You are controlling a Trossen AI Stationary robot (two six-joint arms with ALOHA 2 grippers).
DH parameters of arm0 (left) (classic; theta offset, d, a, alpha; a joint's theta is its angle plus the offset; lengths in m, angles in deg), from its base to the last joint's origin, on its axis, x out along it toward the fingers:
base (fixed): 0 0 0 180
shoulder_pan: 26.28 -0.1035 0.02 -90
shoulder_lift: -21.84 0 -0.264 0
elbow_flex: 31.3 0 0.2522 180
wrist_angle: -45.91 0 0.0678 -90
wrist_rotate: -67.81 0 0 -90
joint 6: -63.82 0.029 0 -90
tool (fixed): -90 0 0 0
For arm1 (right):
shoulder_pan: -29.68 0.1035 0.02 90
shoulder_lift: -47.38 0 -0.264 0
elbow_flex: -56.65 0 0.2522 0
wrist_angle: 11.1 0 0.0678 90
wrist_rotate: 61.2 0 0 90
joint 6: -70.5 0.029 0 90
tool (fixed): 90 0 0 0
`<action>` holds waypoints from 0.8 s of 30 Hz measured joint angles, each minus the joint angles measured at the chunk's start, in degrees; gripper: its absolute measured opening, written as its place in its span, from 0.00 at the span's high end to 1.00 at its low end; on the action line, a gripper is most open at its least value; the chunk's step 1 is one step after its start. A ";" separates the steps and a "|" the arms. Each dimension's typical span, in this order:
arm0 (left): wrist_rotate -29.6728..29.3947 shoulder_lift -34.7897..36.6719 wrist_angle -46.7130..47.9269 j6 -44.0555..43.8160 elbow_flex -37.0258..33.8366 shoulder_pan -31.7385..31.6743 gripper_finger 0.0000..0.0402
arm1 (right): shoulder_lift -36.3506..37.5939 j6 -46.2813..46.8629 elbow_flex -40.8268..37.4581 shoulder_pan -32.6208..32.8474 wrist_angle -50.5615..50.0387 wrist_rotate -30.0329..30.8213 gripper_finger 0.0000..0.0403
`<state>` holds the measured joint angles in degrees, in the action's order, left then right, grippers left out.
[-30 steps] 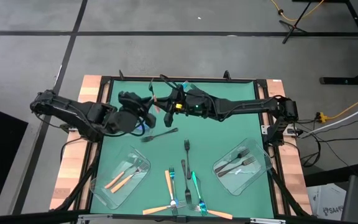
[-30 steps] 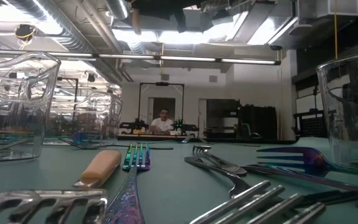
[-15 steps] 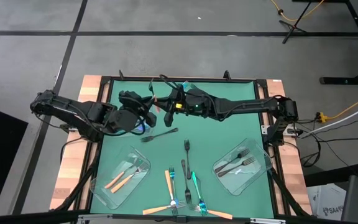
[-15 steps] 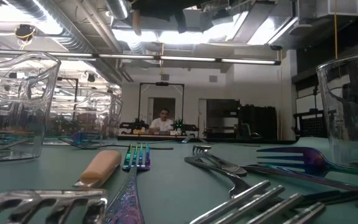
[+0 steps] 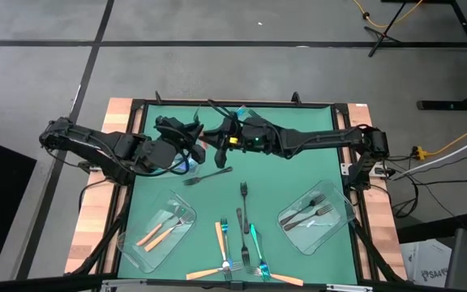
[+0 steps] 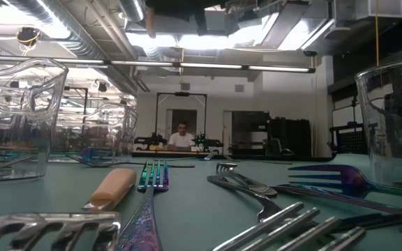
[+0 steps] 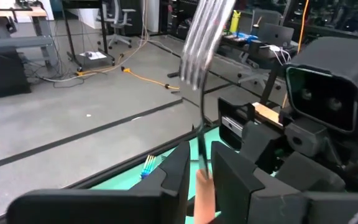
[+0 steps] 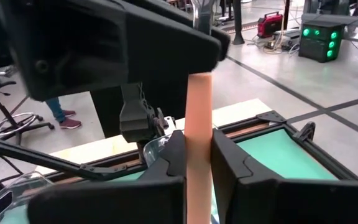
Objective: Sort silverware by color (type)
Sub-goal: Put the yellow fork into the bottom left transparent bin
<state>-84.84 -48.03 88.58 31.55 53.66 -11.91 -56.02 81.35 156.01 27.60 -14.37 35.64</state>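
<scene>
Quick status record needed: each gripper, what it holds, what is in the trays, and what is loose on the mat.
left gripper: part open around orange-handled fork, near its neck, tines up
right gripper: shut on the same fork's handle; both meet above the mat's far middle
left tray: two orange forks
right tray: dark forks
loose on green mat: orange, blue-teal and dark forks

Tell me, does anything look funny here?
Yes. Both arms meet at one orange fork in the air above the table's far side: the left gripper still part open around it near its tines, the right gripper shut on its handle.
</scene>
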 joint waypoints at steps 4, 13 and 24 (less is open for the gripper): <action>0.60 0.00 0.00 0.00 0.00 0.00 0.85 | 0.00 -0.82 0.00 0.67 -0.02 0.35 0.95; 3.61 0.02 0.17 -0.13 0.00 0.00 0.85 | 0.00 -0.87 0.00 0.60 0.14 0.58 0.95; 3.48 0.02 -0.24 -0.26 0.02 -0.50 0.97 | -0.02 -1.08 0.00 0.60 0.01 0.66 0.95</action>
<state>-81.36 -48.01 88.34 31.29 53.68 -12.41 -56.04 80.26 156.01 28.20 -14.36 36.30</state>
